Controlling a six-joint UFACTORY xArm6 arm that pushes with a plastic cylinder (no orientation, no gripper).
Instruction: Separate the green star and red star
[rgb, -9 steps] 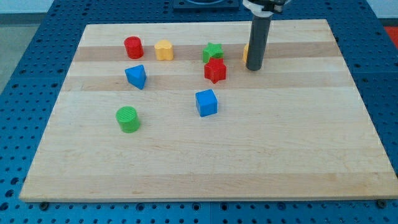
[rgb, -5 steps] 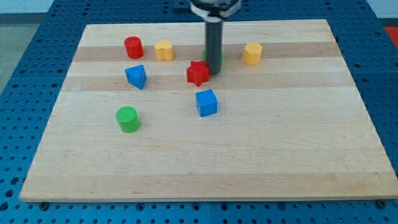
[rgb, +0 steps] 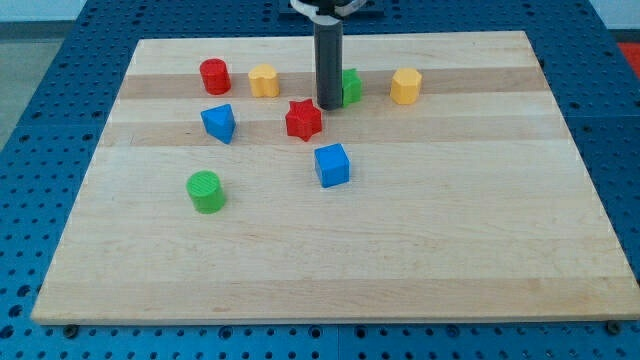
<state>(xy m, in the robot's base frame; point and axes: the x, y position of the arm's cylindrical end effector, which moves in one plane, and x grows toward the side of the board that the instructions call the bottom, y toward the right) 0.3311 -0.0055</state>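
1. Tabletop (rgb: 400, 260) of pale wood is seen lying on a blue perforated base (rgb: 40, 90); its part nearest the view's bottom carries nothing.
2. A green cylinder (rgb: 206, 191) is found toward the view's left, nearest the view's bottom of all the blocks.
3. A blue cube (rgb: 332, 165) is placed near the middle, well apart from the green cylinder.
4. A blue block (rgb: 218, 122), wedge-like in shape, is seen farther up at the view's left.
5. The red star (rgb: 303, 120) is located just above the blue cube and to its left, apart from it.
6. My tip (rgb: 329, 105) is set down just to the upper right of the red star; whether they touch cannot be told. No gripper is carried, so no gripper state can be told.
7. The green star (rgb: 351, 87) is partly hidden behind the rod on its left side, and is kept apart from the red star by the rod.
8. A red cylinder (rgb: 214, 76), a yellow block (rgb: 263, 80) and a yellow hexagonal block (rgb: 405, 86) are lined up in the top row.
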